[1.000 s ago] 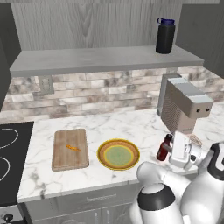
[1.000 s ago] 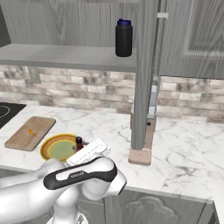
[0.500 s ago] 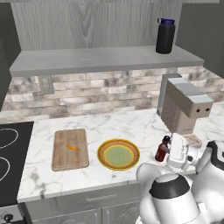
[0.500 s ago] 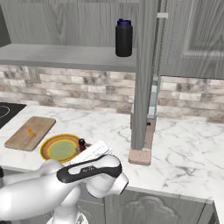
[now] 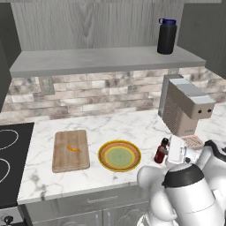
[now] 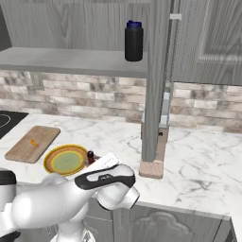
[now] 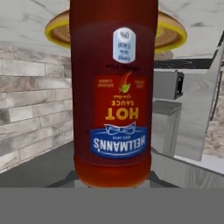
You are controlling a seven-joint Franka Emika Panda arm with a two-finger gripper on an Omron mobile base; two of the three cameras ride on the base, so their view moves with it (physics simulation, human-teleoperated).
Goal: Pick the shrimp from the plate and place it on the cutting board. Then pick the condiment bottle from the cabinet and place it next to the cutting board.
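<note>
While held — condiment bottle (image 5: 161, 151) in gripper (image 5: 173, 152), beside plate (image 5: 105, 164).

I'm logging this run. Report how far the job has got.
Done: the shrimp lies on the board; the plate is bare. In hand: the gripper grips the red bottle, upright just right of the plate, off the shelf. Whether it touches the counter I cannot tell. Left: set it beside the board and let go.

condiment bottle (image 7: 113, 92) top cut off by the hand view's edge, small print blurred, plate (image 7: 170, 33) mostly hidden behind it
</note>
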